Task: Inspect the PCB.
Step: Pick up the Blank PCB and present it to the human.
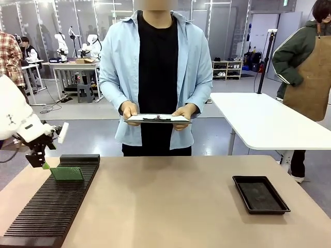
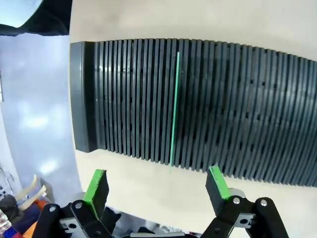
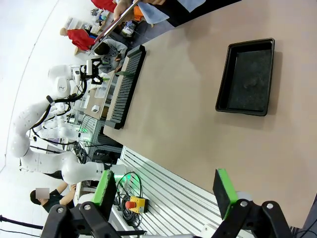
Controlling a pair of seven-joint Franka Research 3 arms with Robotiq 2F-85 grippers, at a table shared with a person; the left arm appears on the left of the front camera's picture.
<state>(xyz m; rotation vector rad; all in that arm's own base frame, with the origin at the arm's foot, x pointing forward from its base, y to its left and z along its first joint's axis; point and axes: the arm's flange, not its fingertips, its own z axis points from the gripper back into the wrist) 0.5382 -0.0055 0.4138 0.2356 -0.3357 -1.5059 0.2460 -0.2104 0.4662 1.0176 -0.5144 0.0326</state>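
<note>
Slotted black rack (image 1: 49, 206) holds the PCB (image 2: 175, 109) upright in a slot near its far end, leaving the board's edges free for grasping. Left gripper (image 2: 157, 179), jaws apart, hovers just beside the rack, aligned with the board, probably to pick it; right gripper (image 3: 166, 186), likewise spread, hangs well apart from the rack.

Left gripper (image 2: 156, 181) low, jaws wide apart; right gripper (image 3: 166, 186), jaws equally wide apart.
</note>
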